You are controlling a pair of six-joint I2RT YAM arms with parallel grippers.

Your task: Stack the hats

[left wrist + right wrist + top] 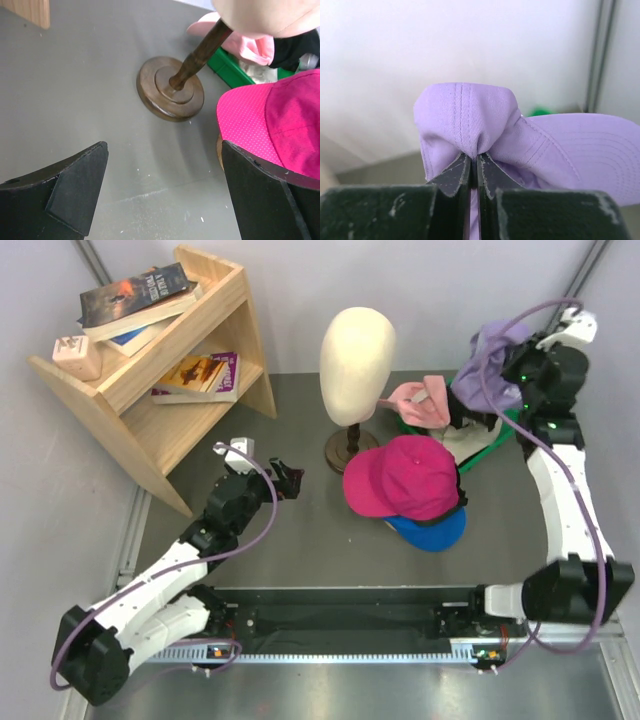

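Observation:
A magenta cap (405,477) (280,125) sits on top of a blue cap (432,530) in the middle of the table. My right gripper (512,375) (475,157) is at the back right, shut on a pinch of fabric of the lavender cap (490,360) (520,135), which hangs lifted above a green bin (505,432). A light pink cap (420,402) lies at the bin's left end, with black and cream fabric (468,440) partly hidden beneath. My left gripper (285,478) (164,147) is open over bare table, left of the magenta cap.
A cream mannequin head (357,350) stands on a round wooden base (350,448) (171,95) behind the stacked caps. A wooden shelf (215,285) with books fills the back left. Grey walls close in on the back and sides.

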